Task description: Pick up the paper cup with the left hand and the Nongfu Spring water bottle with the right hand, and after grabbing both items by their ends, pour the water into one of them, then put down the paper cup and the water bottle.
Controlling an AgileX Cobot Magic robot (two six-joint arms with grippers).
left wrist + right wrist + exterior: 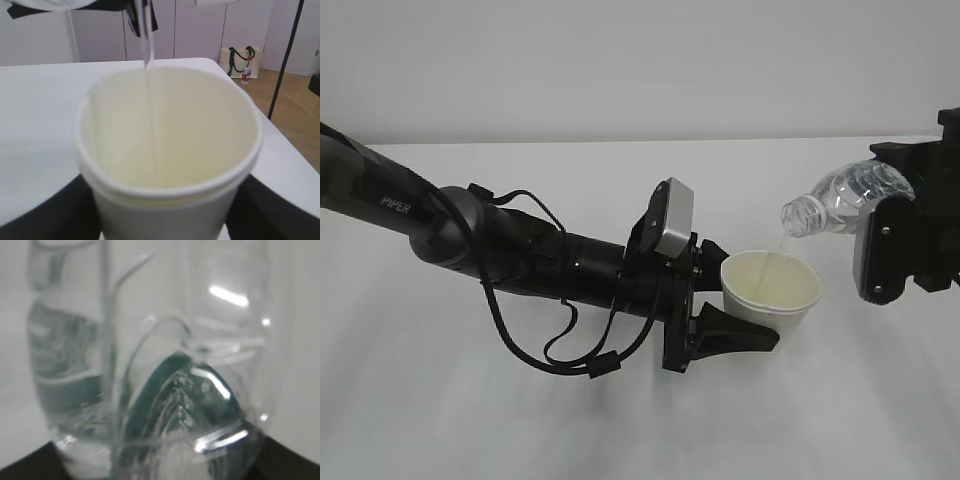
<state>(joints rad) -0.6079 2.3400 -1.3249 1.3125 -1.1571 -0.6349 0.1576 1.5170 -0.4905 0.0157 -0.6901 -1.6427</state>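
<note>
From the exterior view, the black two-finger left hand (735, 300) on the arm lettered "PIPER" is clamped around the lower part of the small white paper cup (772, 288), holding it upright and clear of the white tabletop (620, 420). To the right, the black blocky right hand (900, 240) grips the small clear ribbed plastic bottle (845, 200) by its rear end, tilted with the capless neck down and just above the cup's rim. A thin stream of clear water (778, 243) falls from the neck into the cup. So both pick-ups are done and the pour looks to be under way; setting both things down is still left.

In the left wrist view, the cup (167, 165) fills the frame, its pale yellowish inside open to the camera, with the stream (150, 100) dropping into it. How much has collected at the bottom cannot be told. The black fingers (40, 215) sit against the cup's sides.

In the right wrist view, the bottle (150, 365) is close and blurred, with clear liquid apparently still inside, so the pour is likely not finished. Dark edges of the hand show at the lower corners.
</note>
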